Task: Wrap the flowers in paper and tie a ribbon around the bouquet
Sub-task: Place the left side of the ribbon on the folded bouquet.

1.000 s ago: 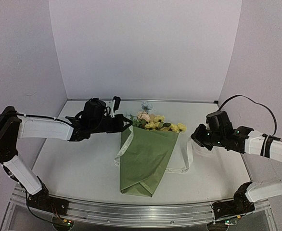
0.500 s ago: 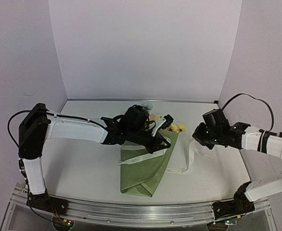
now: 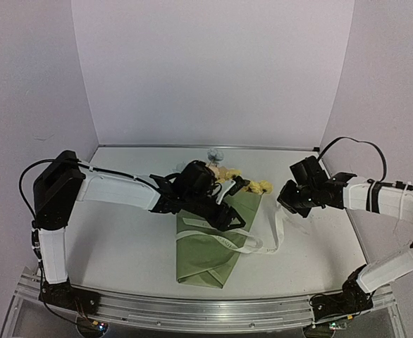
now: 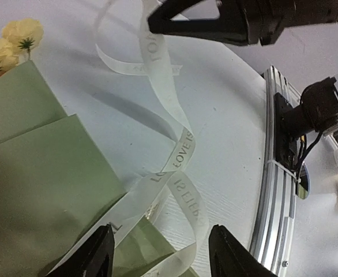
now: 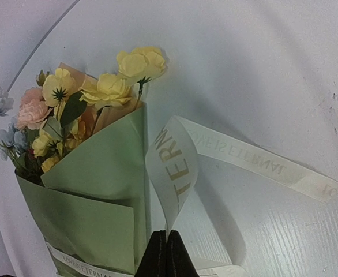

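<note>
Over the bouquet (image 3: 203, 257), left claw (image 4: 160, 245) now spread, ribbon (image 4: 180, 151) released, right claw (image 5: 166, 245) pinching ribbon.

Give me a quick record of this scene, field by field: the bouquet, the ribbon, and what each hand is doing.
bouquet: green paper cone lying flat on the table, flowers at its far end
ribbon: runs across the cone's middle, loose loop to its right, no knot visible
left hand: open, over the ribbon at the cone's edge
right hand: shut on the ribbon, to the right of the cone
tie: not yet done
</note>
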Robot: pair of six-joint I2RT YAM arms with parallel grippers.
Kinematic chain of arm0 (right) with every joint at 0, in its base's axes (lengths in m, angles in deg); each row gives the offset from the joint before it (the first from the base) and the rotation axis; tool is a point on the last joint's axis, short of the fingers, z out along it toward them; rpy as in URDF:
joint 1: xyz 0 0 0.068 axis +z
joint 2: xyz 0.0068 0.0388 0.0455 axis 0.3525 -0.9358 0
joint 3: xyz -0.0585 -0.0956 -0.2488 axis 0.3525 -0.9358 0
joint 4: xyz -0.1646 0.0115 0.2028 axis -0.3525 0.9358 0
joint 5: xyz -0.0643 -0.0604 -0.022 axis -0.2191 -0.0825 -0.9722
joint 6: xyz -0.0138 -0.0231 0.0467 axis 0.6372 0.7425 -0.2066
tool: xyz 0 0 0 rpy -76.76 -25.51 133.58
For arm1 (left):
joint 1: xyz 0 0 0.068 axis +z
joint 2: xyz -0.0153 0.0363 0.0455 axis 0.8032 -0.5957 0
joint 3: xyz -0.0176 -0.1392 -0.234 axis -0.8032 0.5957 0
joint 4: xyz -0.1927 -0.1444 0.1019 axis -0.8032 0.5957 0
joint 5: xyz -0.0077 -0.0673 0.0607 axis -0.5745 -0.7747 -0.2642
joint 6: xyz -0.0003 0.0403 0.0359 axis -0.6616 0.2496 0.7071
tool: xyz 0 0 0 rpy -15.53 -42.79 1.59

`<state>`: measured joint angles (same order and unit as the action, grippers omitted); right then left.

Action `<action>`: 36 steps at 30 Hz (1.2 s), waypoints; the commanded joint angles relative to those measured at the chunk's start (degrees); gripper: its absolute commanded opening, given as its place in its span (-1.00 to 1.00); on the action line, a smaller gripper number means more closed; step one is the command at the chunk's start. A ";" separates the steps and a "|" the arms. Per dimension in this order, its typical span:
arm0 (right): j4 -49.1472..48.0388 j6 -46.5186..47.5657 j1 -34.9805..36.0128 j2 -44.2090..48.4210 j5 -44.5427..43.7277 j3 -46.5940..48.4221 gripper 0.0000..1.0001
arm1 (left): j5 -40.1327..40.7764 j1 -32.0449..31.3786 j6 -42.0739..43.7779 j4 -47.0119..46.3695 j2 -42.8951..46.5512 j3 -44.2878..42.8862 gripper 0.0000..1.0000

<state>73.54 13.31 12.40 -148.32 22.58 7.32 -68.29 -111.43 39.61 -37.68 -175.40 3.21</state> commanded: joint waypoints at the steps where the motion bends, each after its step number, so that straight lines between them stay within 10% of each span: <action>1: 0.40 1.91 -0.08 -1.38 -0.14 1.11 -0.97 | 2.79 3.70 -14.61 -7.48 10.32 4.05 0.17; 7: 0.84 4.76 -0.08 -1.56 -0.17 1.83 -0.93 | 27.15 5.92 -21.30 17.15 13.38 2.88 0.14; 13: 1.60 6.00 -0.08 -1.05 -0.37 2.73 -0.93 | 31.49 6.28 -24.52 30.44 8.14 0.15 0.17; 25: 2.07 6.09 -0.08 1.69 -0.36 1.75 -0.91 | 25.88 7.27 -29.12 28.07 2.60 1.07 0.26; 36: 2.34 5.97 -0.06 2.83 -0.93 1.12 -0.91 | 23.24 7.28 -28.54 26.70 -0.15 -1.33 -0.29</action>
<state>75.28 18.71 12.40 -146.82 22.92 7.89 -44.02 -104.31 10.90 -9.57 -175.28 5.21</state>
